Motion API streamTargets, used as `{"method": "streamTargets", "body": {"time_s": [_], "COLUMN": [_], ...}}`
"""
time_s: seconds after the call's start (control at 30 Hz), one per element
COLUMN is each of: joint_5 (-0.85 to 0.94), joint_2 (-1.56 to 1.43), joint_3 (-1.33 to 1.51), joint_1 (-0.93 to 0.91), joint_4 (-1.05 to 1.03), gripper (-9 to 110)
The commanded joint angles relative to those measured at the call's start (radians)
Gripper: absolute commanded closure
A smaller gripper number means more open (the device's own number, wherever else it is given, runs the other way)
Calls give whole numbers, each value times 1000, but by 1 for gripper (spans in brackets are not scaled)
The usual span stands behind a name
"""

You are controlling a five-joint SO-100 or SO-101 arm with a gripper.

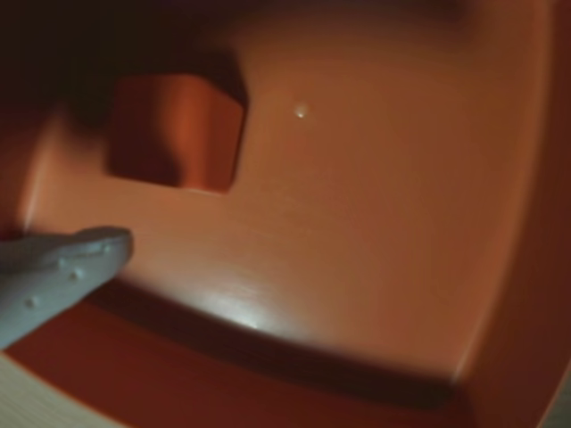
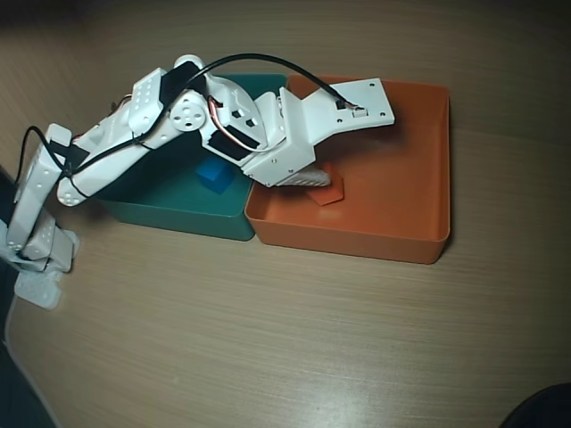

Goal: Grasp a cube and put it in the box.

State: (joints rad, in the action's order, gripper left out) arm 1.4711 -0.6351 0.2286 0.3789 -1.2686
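Two trays sit side by side on the table (image 2: pixel 294 339) in the overhead view, and going left to right we meet the arm's base at the far left edge, then the teal tray (image 2: pixel 178 209) with a blue cube (image 2: pixel 214 175) lying in it, then the box (image 2: pixel 419 160), their walls touching. The arm (image 2: pixel 134 134) reaches across the teal tray and hangs its gripper (image 2: pixel 314 183) over the box's left part, nose down. That makes sense for a drop: the tool is right above the floor of the box.

And the cube (image 2: pixel 327 192)? It rests on the box floor, just beside the gripper tip, near the left wall. The wrist view agrees: the cube (image 1: pixel 174 134) sits flat at upper left, partly in shadow, with one pale finger (image 1: pixel 62 272) poking in from the left edge and clearly apart from it. Nothing is pinched there, so the jaws look parted and empty (the second finger is out of frame, so this is a judgement). By my reading the cube is home and only the pull-away remains.

Surface: pale wood-grain tabletop, matte, bare in front of the trays. The box floor is smooth plastic with a soft glare patch and one small bright speck (image 1: pixel 301 111). Dark shapes crowd the bottom-left and bottom-right corners of the overhead view; I cannot tell what they are.
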Motion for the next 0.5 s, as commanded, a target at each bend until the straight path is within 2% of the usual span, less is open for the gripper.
{"method": "streamTargets", "body": {"time_s": [0.0, 0.47], "joint_5": [6, 8], "joint_2": [-25, -25], "joint_3": [-83, -81], "joint_1": [-3, 0], "joint_4": [6, 6], "gripper": [57, 56]}}
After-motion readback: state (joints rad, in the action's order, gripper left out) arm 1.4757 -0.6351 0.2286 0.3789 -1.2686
